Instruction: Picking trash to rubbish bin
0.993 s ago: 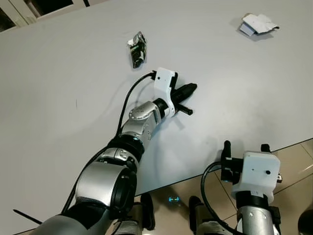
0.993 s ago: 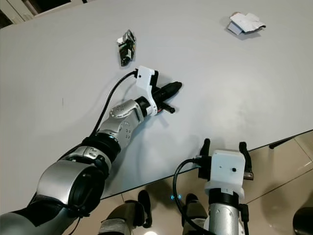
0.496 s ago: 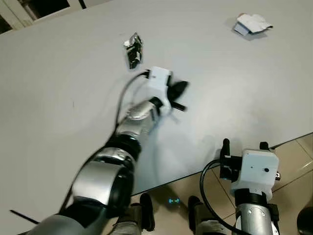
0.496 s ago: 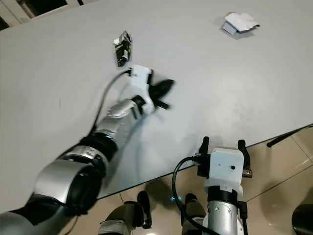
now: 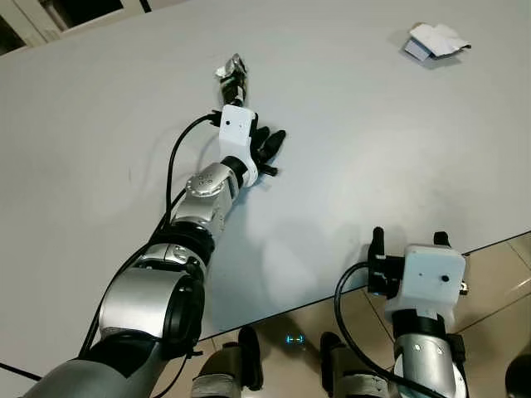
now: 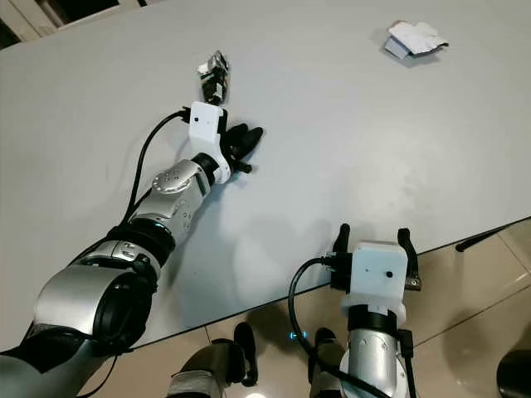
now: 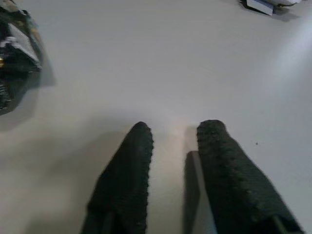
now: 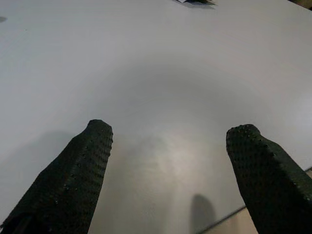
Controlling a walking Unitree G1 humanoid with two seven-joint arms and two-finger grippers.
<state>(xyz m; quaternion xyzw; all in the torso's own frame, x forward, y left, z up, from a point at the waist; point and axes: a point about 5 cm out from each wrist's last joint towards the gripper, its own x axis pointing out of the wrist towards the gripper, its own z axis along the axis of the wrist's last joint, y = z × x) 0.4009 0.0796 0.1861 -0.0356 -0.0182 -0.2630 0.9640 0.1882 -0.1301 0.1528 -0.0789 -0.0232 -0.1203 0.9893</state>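
So far nothing is binned: the left pincer point(image 5: 270, 149), nearly closed and empty, lies beside the dark wrapper point(image 5: 233, 69), the white paper point(image 5: 437, 41) sits far across the counter point(image 5: 99, 149), and the right pincer point(image 8: 170, 146) spreads wide, empty.

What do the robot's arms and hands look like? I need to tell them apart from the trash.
Both arms are silver metal with black joints and a black cable looping outside. Each wrist carries a white boxy housing. The left hand and right hand each have two long black, textured fingers.

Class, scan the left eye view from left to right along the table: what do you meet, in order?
Dark wrapper → left gripper → right gripper at the table's near edge → white paper scrap.
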